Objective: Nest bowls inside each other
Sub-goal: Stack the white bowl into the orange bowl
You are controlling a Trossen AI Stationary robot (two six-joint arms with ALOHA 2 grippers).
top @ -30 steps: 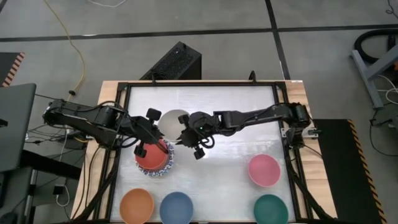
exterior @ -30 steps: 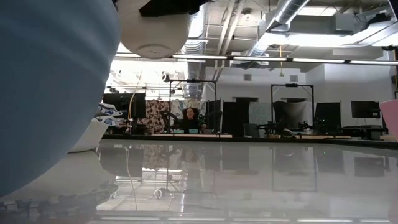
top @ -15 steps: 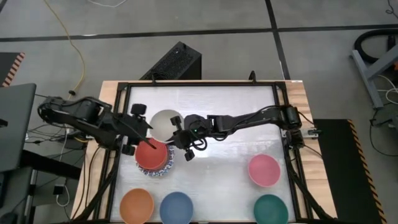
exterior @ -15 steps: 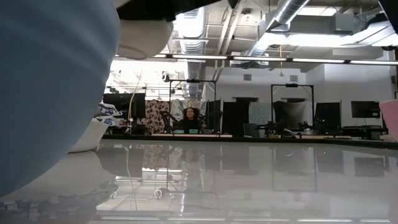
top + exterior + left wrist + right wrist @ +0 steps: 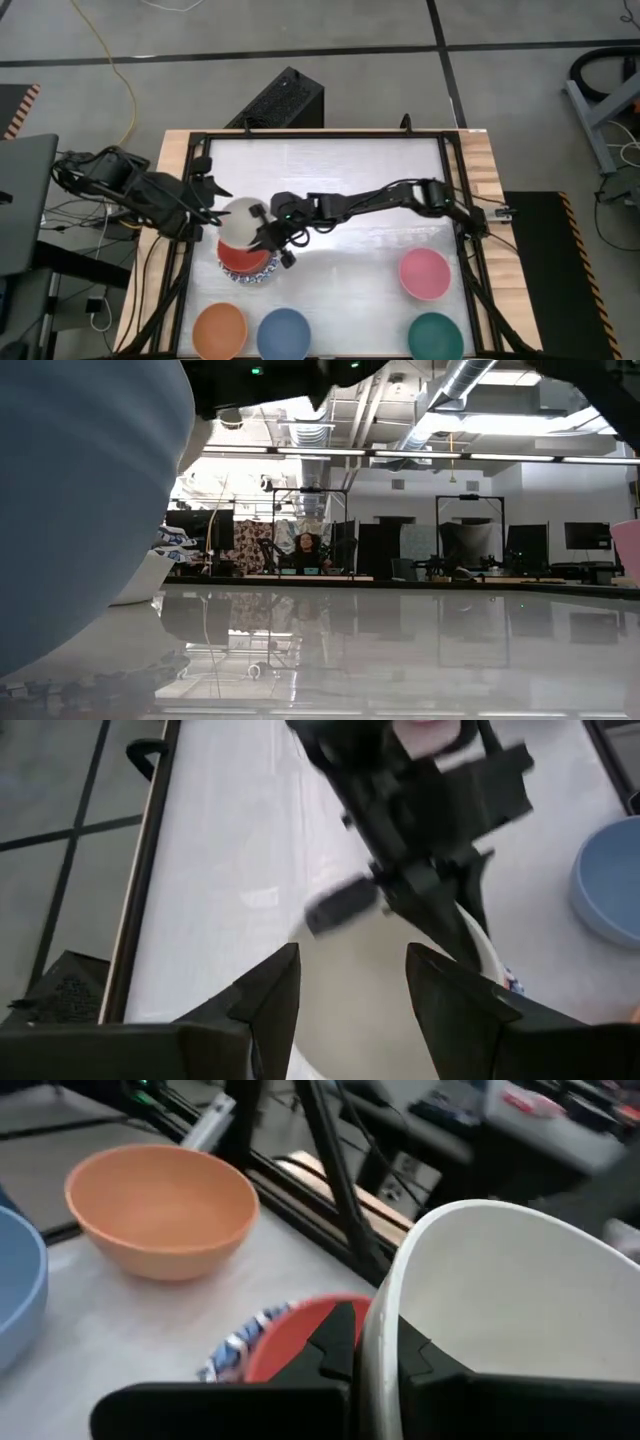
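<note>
The beige bowl is held tilted above the red bowl, which already sits nested in a white bowl with a blue-patterned rim near the left side of the desk. The right hand is closed on the beige bowl's rim, one finger inside the wall and one outside, as the right wrist view shows. The left hand stands just beside the stack with its fingers parted and nothing between them.

The bowl is judged to be stiff, thin-walled and light, probably smooth and somewhat slippery (a rim pinch can let it swing). A hold on the rim is thought best, since the round outside offers no purchase. If the bowls are ceramic, a drop onto the red one could chip either, so a low release would be wise.

Round about, the orange bowl and the blue bowl sit along the near edge, with the pink bowl and the dark green bowl well apart to the right. None of these is in the way. The left hand and the black frame rail crowd the stack's left side, so little room is left there. In the low view the blue bowl fills the left of the picture.
</note>
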